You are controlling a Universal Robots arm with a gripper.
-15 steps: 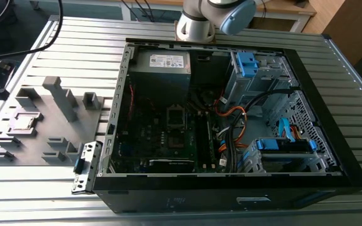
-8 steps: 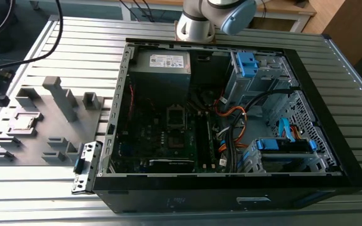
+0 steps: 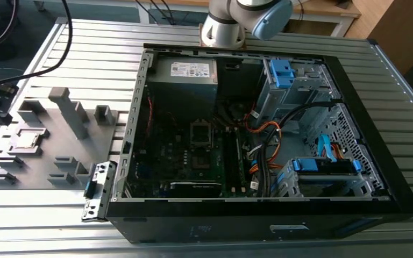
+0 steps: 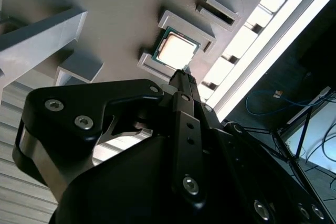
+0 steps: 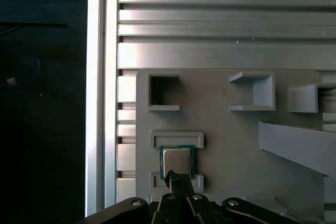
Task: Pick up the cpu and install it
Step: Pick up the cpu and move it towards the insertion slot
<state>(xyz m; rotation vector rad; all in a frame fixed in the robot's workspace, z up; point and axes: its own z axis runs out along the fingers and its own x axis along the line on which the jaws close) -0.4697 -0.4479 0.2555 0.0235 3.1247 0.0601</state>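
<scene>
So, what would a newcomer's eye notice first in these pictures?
The black computer case, lying open, takes up most of the exterior view. On that view's left lies a grey tray with the cpu seated in it, its metal top shining. In both wrist views the gripper hangs close over the cpu.

One edge of the cpu (image 5: 177, 161) lay hidden behind the gripper (image 5: 179, 179) in the first wrist view, gripper body was cut by the picture's edge, grey holder plate (image 5: 231, 140) ran out of frame, arm (image 3: 244, 21) was cropped in the exterior view
</scene>
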